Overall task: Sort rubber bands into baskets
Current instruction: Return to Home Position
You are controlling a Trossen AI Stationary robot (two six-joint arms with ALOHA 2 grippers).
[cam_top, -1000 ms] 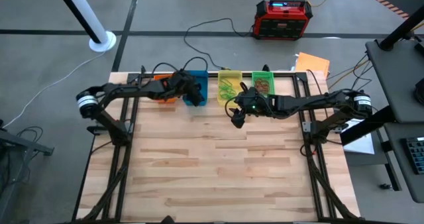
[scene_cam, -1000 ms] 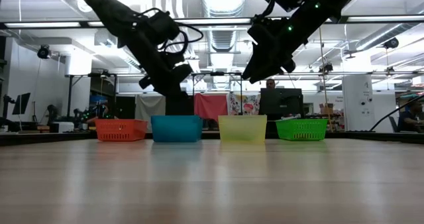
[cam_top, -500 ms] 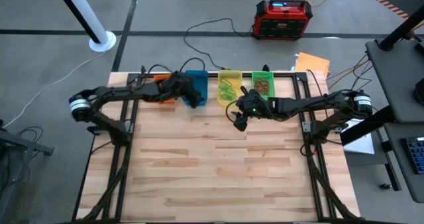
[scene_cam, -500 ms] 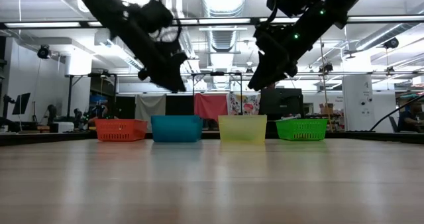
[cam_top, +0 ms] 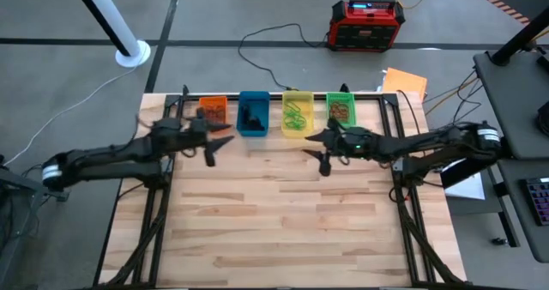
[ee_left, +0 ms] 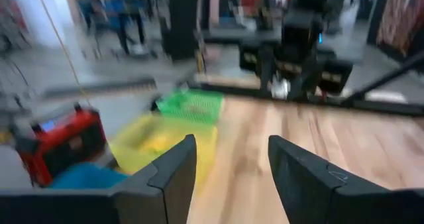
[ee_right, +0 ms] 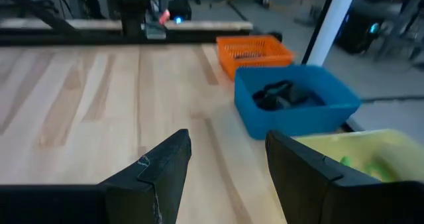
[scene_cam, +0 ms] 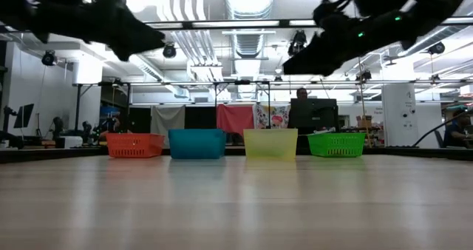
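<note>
In the low view, the contents of the orange basket [scene_cam: 134, 144], blue basket [scene_cam: 197, 143], yellow basket [scene_cam: 270, 144] and green basket [scene_cam: 336, 144] are hidden by their walls, and both arms are cut off by the top edge. In the left wrist view, the yellow and green baskets are reduced to smears, and the blue one is partly covered by the left end effector [ee_left: 232, 144] and cut off at the edge. In the high view, the rubber bands [cam_top: 294, 117] are too small to be counted. In the right wrist view, the yellow basket is cut off at the edge and partly covered by the right end effector [ee_right: 227, 141]
</note>
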